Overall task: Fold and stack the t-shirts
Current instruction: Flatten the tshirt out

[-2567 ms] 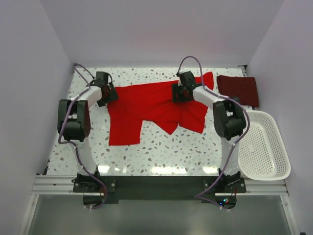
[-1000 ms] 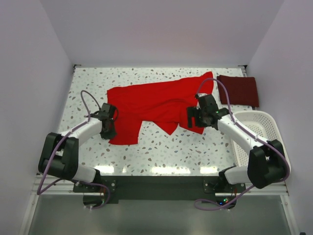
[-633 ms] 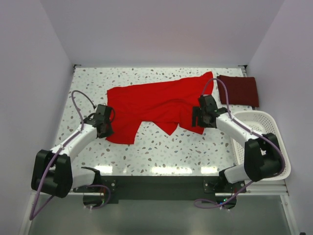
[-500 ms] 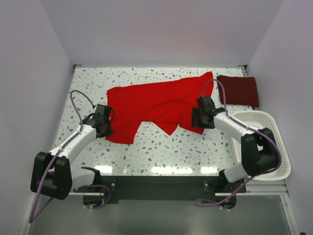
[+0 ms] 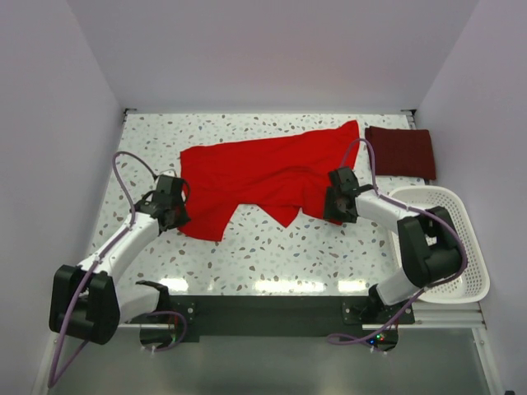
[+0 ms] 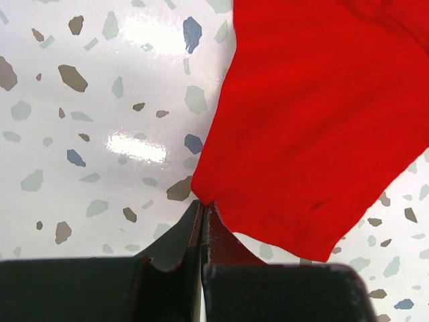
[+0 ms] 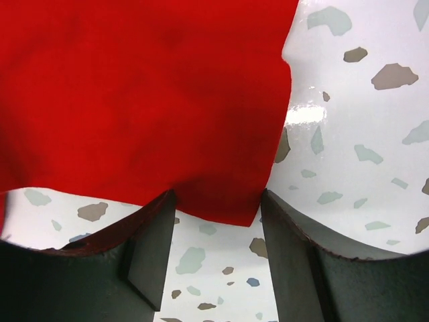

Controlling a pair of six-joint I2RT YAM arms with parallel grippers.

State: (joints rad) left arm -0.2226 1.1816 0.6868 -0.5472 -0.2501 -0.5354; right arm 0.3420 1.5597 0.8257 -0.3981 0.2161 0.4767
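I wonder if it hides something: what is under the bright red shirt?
The bright red t-shirt lies on the speckled table, which shows all around it. Anything else beneath the cloth is hidden.

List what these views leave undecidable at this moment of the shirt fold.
- Left wrist view: how much of the bright red t-shirt sits inside the shut left fingers; they cover the pinched corner.
- Right wrist view: whether the open right fingers touch the hem corner between them; no depth cue.
- Top view: fold layers of the maroon t-shirt, too small; the left rim of the basket, behind the right arm.
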